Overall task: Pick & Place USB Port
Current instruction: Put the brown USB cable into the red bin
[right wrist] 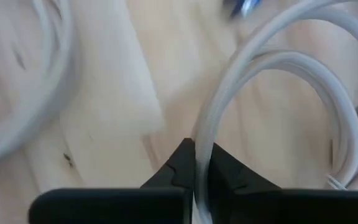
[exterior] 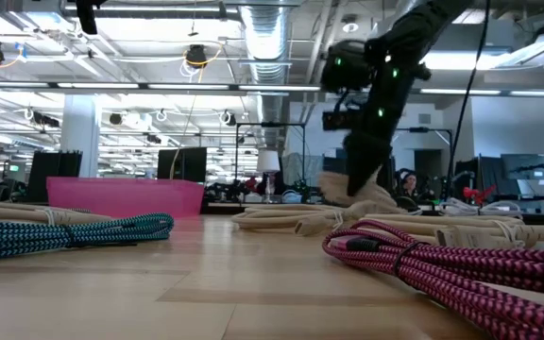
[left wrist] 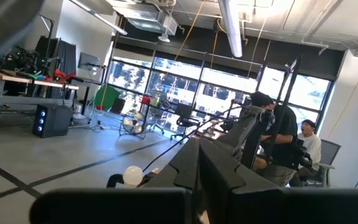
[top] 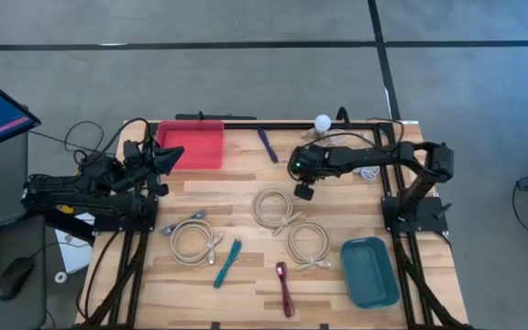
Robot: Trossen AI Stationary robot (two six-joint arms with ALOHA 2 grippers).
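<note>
The right gripper [right wrist: 194,163] has its fingers pressed together on one strand of a coiled beige USB cable [top: 276,208], the coil lying near the middle of the wooden table [top: 246,183]; in the right wrist view the pale strand runs straight between the two dark fingertips. The grip appears to sit on a single loop rather than on the bundle, so the lift should probably begin slowly and vertically, allowing the rest of the coil to follow without unwinding or dragging the neighbouring coil [top: 308,244], which lies just beside it. Confirm that the strand remains centred between the fingertips before travelling; a grip near the finger ends may slip under the cable's own weight. Which tray is the destination cannot be told; the teal tray [top: 369,271] stands at the near right corner and the red tray [top: 191,145] at the far left, and either route should likely pass above the other cables. The left gripper [top: 165,160] is pinched shut on nothing and waits at the left edge of the table beside the red tray. Count of items: three coiled beige cables, the third [top: 193,240] at the near left; one teal braided cable [top: 226,263]; one magenta braided cable [top: 284,287]; one dark blue cable [top: 268,145] near the far edge; two trays; two arms; one white ball [top: 323,122] at the far edge
</note>
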